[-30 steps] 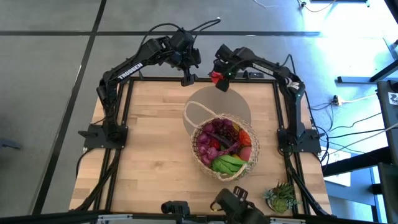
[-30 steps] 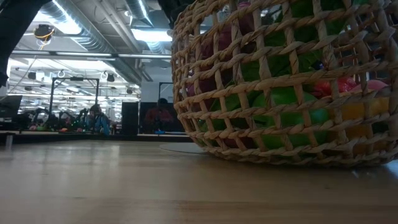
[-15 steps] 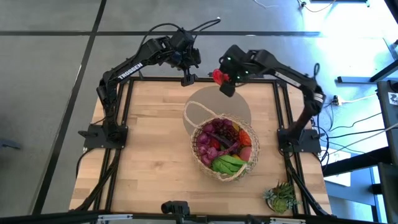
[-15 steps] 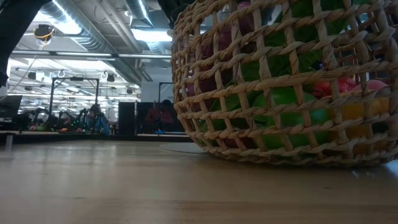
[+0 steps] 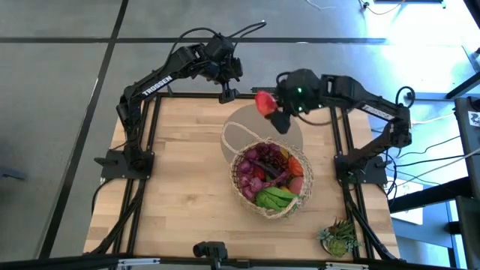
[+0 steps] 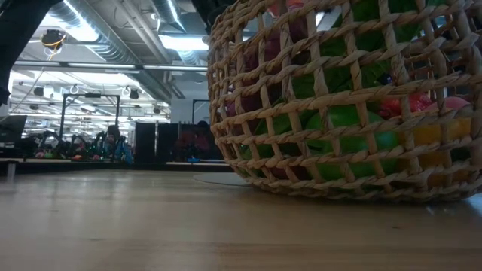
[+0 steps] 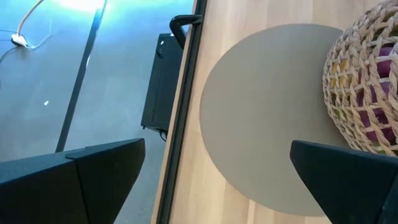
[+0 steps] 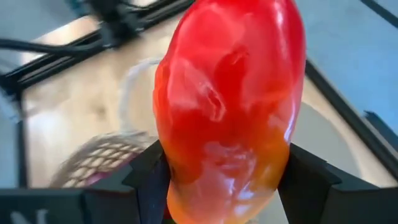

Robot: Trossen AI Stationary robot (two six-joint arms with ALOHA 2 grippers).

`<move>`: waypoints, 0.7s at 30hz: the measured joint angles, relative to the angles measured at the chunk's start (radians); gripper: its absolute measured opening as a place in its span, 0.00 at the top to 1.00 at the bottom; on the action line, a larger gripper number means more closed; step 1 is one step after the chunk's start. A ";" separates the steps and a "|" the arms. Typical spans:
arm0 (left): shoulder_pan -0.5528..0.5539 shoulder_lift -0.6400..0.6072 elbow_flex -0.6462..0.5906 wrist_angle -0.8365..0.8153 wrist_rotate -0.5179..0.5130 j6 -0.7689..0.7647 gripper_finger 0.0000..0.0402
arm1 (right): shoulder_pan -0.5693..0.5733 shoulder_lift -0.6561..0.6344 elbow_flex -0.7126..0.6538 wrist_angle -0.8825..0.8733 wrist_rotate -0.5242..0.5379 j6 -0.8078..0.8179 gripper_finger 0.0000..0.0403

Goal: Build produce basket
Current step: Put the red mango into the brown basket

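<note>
The wooden surface (image 5: pixel 180 172) carries a grey round mat (image 5: pixel 264 124) toward its far side, right of centre. The basket (image 5: pixel 271 181) stands on the surface right of centre, its far edge overlapping the near part of the mat, its thin loop handle (image 5: pixel 229 135) lying out to the far left over the mat. In the low view the woven wall (image 6: pixel 339 105) fills the right half, with green, purple, yellow and pink pieces showing through the gaps. From above, the basket is full of produce (image 5: pixel 270 174): purple grapes at the far left, red pieces in the middle, orange at the right, green leafy pieces at the near side. A potted plant (image 5: pixel 339 238) sits at the near right corner, well apart from the basket.

The left pincer (image 5: pixel 225 93) hangs over the far edge of the surface just left of the mat, its fingers (image 7: pixel 81 180) spread wide and holding nothing. The right pincer (image 5: pixel 274 112) is over the far part of the mat, pinching a red-orange pepper (image 8: pixel 230 106) between its fingers (image 8: pixel 311 180), above and beyond the basket.
</note>
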 joint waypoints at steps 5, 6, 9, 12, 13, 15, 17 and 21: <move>0.000 -0.003 0.000 -0.003 0.001 -0.011 0.02 | 0.130 -0.008 0.000 0.012 -0.031 0.015 0.44; 0.000 -0.005 0.000 -0.004 0.001 -0.011 0.02 | 0.152 -0.007 0.000 0.011 -0.049 0.020 0.44; 0.000 -0.017 0.001 -0.009 0.001 -0.017 0.02 | 0.216 -0.005 0.000 0.012 -0.111 0.052 0.44; -0.002 -0.045 0.001 -0.022 -0.008 -0.030 0.02 | 0.280 -0.004 0.000 0.013 -0.122 0.116 0.44; -0.003 -0.057 0.001 -0.028 -0.009 -0.034 0.02 | 0.300 -0.004 0.000 0.014 -0.117 0.143 0.44; -0.003 -0.086 0.001 -0.043 -0.003 -0.037 0.02 | 0.339 -0.004 0.000 0.017 -0.098 0.200 0.44; -0.003 -0.121 0.001 -0.051 0.003 -0.037 0.02 | 0.374 0.005 0.000 0.023 -0.076 0.237 0.44; -0.003 -0.182 0.001 -0.051 0.007 -0.032 0.02 | 0.432 0.050 0.000 0.021 -0.038 0.265 0.44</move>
